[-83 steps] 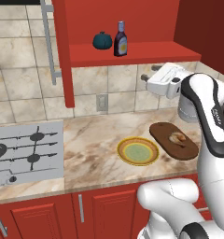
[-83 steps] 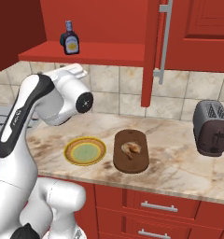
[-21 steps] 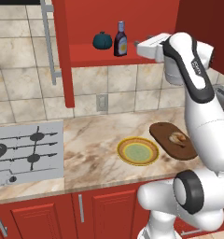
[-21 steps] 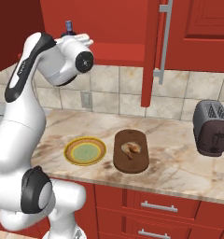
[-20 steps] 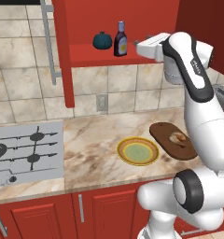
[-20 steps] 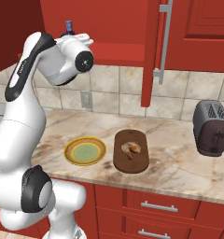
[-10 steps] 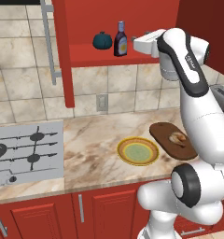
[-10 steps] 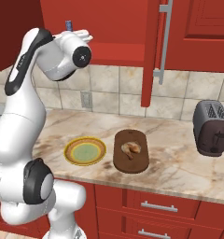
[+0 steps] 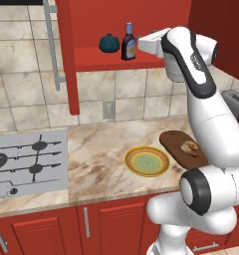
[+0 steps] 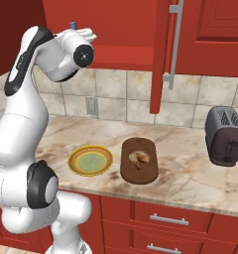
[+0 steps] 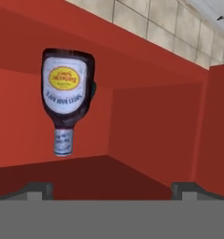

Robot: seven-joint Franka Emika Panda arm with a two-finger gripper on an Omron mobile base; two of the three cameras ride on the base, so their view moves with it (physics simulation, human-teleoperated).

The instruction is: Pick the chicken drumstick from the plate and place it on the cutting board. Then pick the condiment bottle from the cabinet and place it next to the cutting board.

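Note:
The dark condiment bottle (image 9: 128, 42) with its yellow label stands on the open shelf of the red cabinet (image 9: 106, 60). My gripper (image 9: 140, 44) hovers at shelf height just right of it, not touching. The hand view is rolled over, so the condiment bottle (image 11: 67, 93) hangs upside down, left of centre, ahead of my open gripper (image 11: 112, 189) with nothing between the fingers. Down on the counter, the chicken drumstick (image 10: 139, 158) lies on the dark oval cutting board (image 10: 139, 173). The yellow-rimmed plate (image 10: 75, 159) sits bare to the board's left.
A teal pumpkin-shaped object (image 9: 109, 43) sits on the shelf left of the bottle. An open red cabinet door (image 9: 66, 55) with a metal handle hangs left of the shelf. A stove (image 9: 27, 159) lies at the counter's left, a toaster (image 10: 224, 136) at its right.
The arm rose from counter height to the shelf. Over the last second the hand has edged left, closer to the bottle. The jaws stayed open.

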